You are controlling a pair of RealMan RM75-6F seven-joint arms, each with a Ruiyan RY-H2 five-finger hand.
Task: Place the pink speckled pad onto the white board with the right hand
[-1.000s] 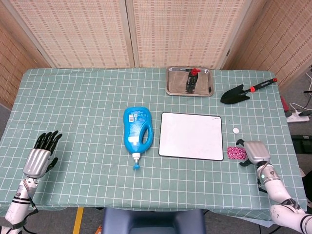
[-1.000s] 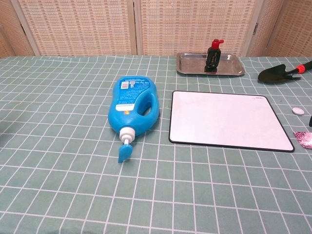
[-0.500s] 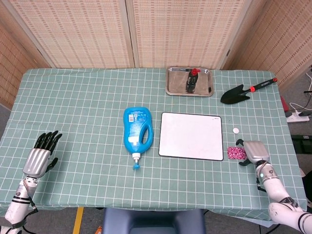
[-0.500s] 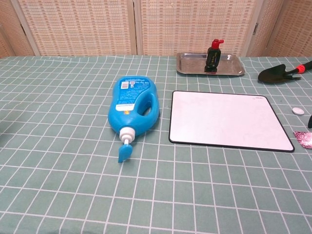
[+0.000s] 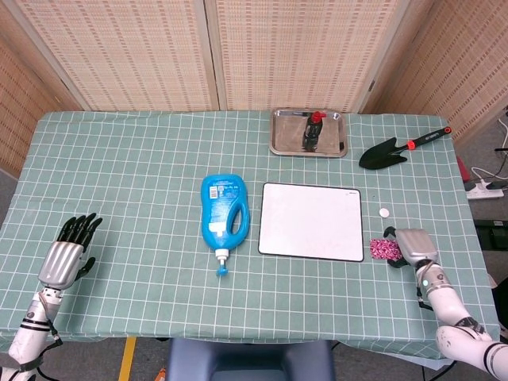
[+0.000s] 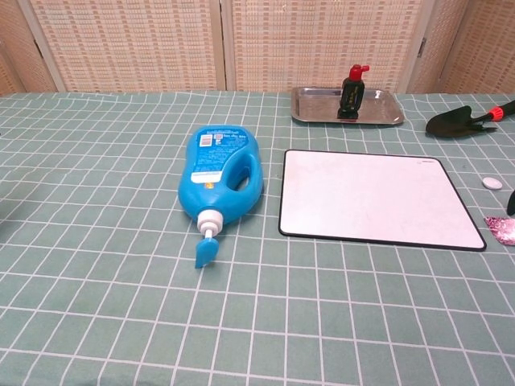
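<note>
The pink speckled pad (image 5: 383, 249) lies flat on the tabletop (image 5: 143, 175), just off the right edge of the white board (image 5: 311, 221) and not on it; in the chest view only its corner shows at the frame's right margin (image 6: 502, 228). The right hand (image 5: 413, 245) sits directly beside the pad on its outer side, palm down, with dark fingertips (image 5: 390, 233) reaching to the pad's near edges. Contact looks likely, but whether the fingers actually pinch the pad or merely rest against it cannot be told from the head view, and the chest view shows only a dark sliver of the hand at the edge. A small white disc (image 5: 384, 212) lies on the cloth between the pad and the board's upper right corner, apart from both. The board lies flat, black-rimmed, its surface bare. To its left a blue detergent bottle (image 5: 224, 217) lies on its side, spout toward the near edge. Behind the board a metal tray (image 5: 279, 140) carries a dark bottle with a red cap (image 5: 312, 130). A black garden trowel (image 5: 386, 152) with a red-banded handle lies at the far right. The left hand (image 5: 67, 252) hovers above the near left of the tabletop, fingers extended and slightly apart, holding nothing.
</note>
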